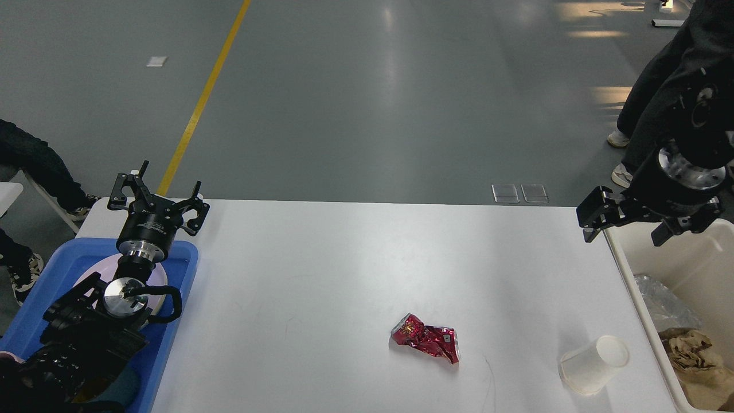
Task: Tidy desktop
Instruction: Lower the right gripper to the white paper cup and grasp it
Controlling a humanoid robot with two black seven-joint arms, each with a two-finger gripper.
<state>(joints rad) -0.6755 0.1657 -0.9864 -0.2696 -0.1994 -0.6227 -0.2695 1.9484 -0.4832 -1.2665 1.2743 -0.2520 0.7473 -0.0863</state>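
The white desktop (344, 269) fills the middle of the head view. A crushed red can (426, 338) lies on it right of centre near the front. A white cup (593, 364) stands upside down at the front right. My left gripper (157, 192) stands open and empty above the far end of the blue tray (183, 269). My right gripper (628, 223) hangs open and empty over the desktop's far right edge, at the rim of the cream bin (622, 258).
The cream bin holds crumpled brown paper (694, 353) and clear plastic wrap (665, 307). A pale plate (86, 275) lies in the blue tray under my left arm. People's legs stand at the far right (648, 115) and far left (34, 166).
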